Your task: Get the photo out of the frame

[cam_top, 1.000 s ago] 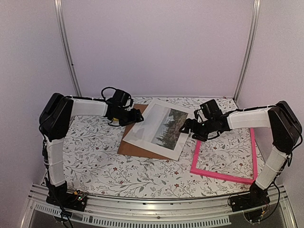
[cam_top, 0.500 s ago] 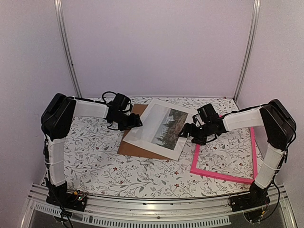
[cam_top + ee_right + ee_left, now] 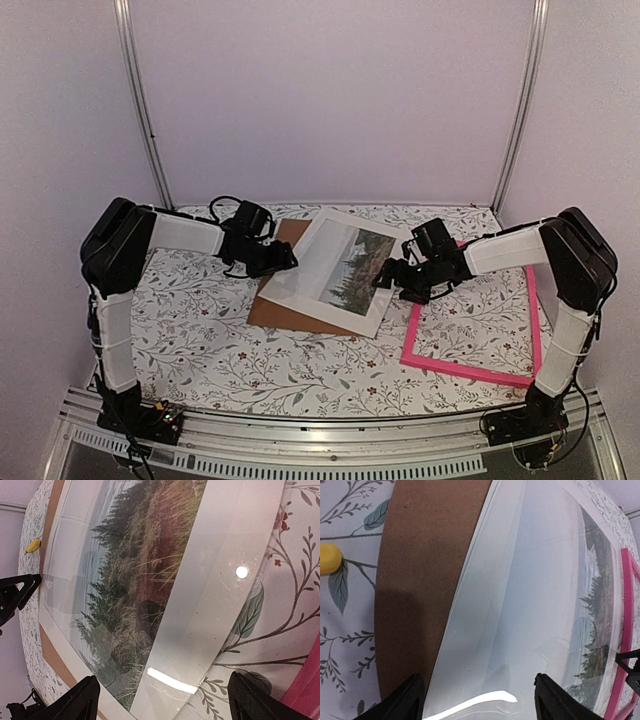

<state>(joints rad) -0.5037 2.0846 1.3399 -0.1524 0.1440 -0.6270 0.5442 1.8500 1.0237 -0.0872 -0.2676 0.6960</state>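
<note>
Over the last second the right gripper [image 3: 384, 279] has dropped a little at the right edge of the photo [image 3: 338, 268]. Its elbow has drawn in. The left gripper [image 3: 288, 261] has dropped a little toward the photo's left edge. The photo, the brown board [image 3: 272, 312] under it and the frame lie where they did.

The photo is out of the frame. It rests on the board in the middle of the flowered cloth [image 3: 200, 330], and the frame lies flat just to its right with only cloth inside it.

Both grippers are spread wide and hold nothing. In the left wrist view the fingers [image 3: 405, 702] stand either side of the photo's white margin. In the right wrist view the fingers [image 3: 80, 700] straddle its right border.

Whether any fingertip touches the paper cannot be told, though the tips show near the bottom of both wrist views. A glossy clear layer seems to cover the photo and reach past its edge, but glare blurs it. A small yellow thing [image 3: 329, 559] lies on the cloth beside the board, too small to identify
</note>
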